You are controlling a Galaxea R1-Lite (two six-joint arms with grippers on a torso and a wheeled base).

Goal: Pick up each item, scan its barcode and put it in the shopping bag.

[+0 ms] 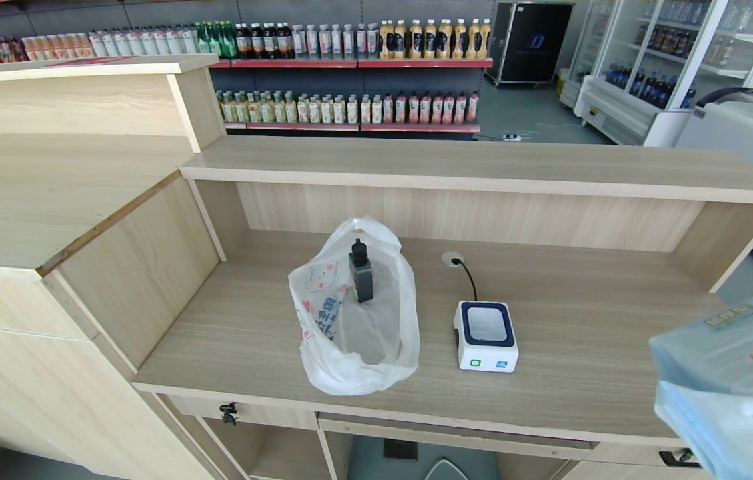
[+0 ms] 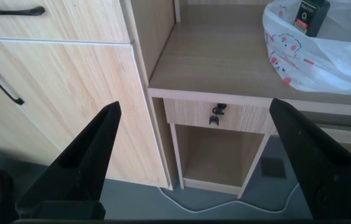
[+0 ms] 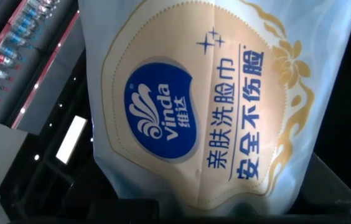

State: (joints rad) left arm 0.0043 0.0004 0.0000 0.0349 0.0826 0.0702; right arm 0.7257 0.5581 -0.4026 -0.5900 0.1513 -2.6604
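Pack, soft glossy pale-blue film, pillow-shaped, pinched in right gripper off counter's right end. Crinkly translucent shopping bag on woodgrain counter, dark bottle inside; boxy white scanner just beside. Left gripper: black wedge jaws spread, low before cabinet.

Bottle in shopping bag, left of scanner on counter.
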